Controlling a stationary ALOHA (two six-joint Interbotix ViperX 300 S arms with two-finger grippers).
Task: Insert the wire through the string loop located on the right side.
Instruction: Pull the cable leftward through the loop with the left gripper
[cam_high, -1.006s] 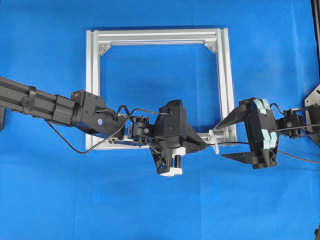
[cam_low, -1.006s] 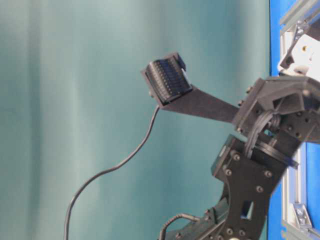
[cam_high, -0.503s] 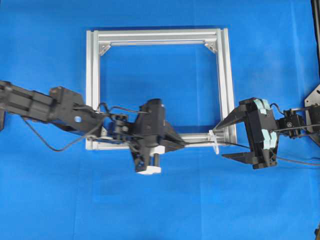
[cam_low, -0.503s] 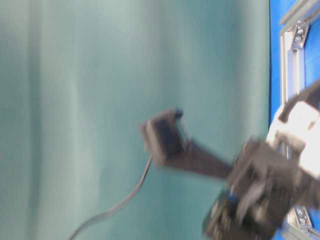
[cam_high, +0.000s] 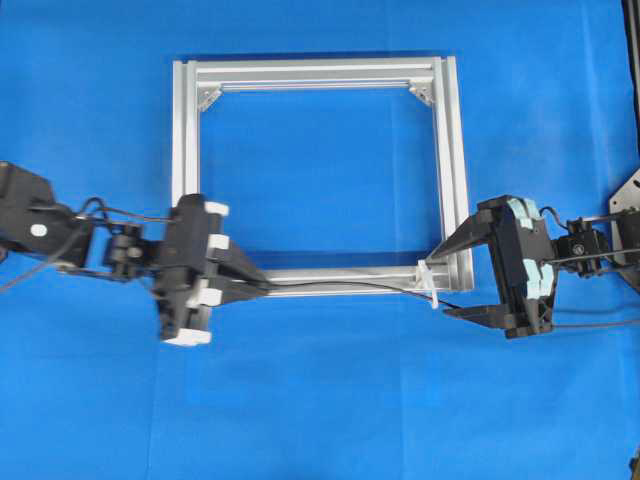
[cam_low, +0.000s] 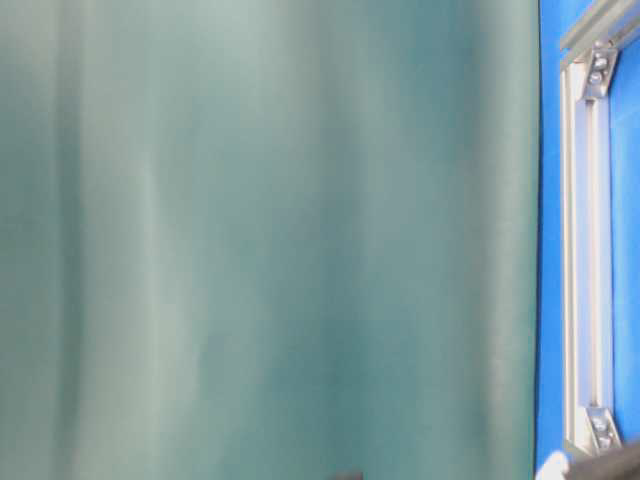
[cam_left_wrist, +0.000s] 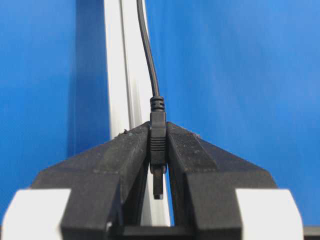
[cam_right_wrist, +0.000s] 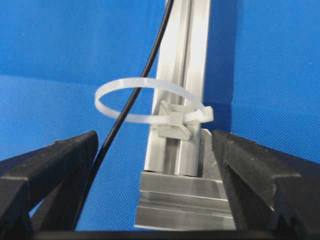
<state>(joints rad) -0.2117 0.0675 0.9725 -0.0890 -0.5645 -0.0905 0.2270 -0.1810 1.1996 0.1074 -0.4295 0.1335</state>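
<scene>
The wire (cam_high: 340, 287) lies along the near rail of the aluminium frame (cam_high: 315, 72), its long axis running left to right down that rail and through the string loop (cam_right_wrist: 147, 100) at the frame's near right corner; the right wrist view shows the black strand passing inside the white ring. Its plug end is clamped in the left gripper (cam_left_wrist: 158, 150), jaws shut on the moulded plug just off the frame's near left corner, so the wire stretches away from that pincer toward the loop. The right gripper (cam_high: 462, 275) hangs with its jaws spread wide, straddling the near right corner, one finger on either side of the loop, holding nothing; it is by far the nearer arm to the loop. Past the loop the wire runs under the right gripper and its far end cannot be made out. The table-level view shows almost nothing but backdrop and a strip of the frame
</scene>
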